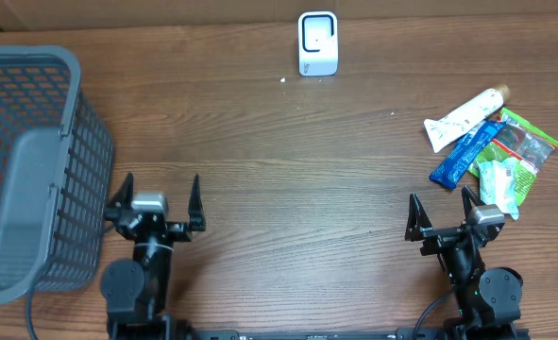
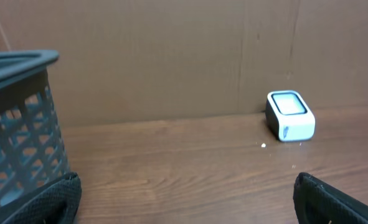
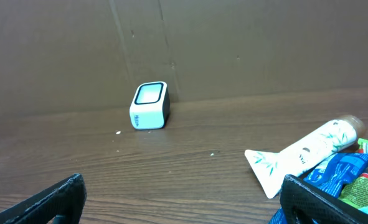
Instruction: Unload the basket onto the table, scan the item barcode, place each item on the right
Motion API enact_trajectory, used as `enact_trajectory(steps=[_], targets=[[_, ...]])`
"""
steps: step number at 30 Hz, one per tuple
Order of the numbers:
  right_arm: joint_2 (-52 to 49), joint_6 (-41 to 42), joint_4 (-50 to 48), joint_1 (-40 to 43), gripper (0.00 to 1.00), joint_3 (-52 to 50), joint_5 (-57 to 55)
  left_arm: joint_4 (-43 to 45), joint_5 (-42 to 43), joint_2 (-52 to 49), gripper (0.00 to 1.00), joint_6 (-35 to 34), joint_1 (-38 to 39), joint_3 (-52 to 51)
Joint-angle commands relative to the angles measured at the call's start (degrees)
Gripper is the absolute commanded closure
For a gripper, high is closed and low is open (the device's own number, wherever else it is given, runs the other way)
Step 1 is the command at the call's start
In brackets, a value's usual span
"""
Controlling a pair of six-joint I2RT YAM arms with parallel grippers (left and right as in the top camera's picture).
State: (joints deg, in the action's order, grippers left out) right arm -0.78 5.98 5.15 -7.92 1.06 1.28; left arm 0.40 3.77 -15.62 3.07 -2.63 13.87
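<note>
The left fingers (image 1: 195,198) stand wide apart, gripping and touching nothing, well above the brown wooden worktop (image 1: 288,170) just beside the one grey plastic mesh basket (image 1: 33,170). The right fingers (image 1: 414,219) are spread as wide and equally empty. They are near a heap of four items: a white squeeze tube (image 1: 467,118), a blue foil packet (image 1: 465,153), a green snack packet (image 1: 529,142) and a pale green pouch (image 1: 500,182), which lies nearest them but apart. Both arms sit folded at the near edge, pointing toward the far edge. One white box-shaped barcode scanner (image 1: 317,42) stands there, well apart from both.
</note>
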Motion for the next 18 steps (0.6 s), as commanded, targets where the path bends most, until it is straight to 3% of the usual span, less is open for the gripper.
enact_trajectory(steps=[1,9,15,18], targets=[[0.61,-0.04,-0.44,-0.28,0.00,-0.61,0.31,0.70,-1.05,5.57,0.01,4.74,0.02,-4.07],[0.61,-0.02,-0.44,-0.28,0.00,-0.61,0.31,-2.29,-3.17,13.84,0.00,10.88,0.04,-10.71],[0.61,-0.04,-0.44,-0.28,0.00,-0.61,0.31,-6.29,-3.82,15.43,0.00,10.69,0.09,-12.96],[0.61,-0.02,-0.42,-0.28,0.00,-0.61,0.31,-6.14,-3.56,15.45,0.00,6.99,0.09,-12.96]])
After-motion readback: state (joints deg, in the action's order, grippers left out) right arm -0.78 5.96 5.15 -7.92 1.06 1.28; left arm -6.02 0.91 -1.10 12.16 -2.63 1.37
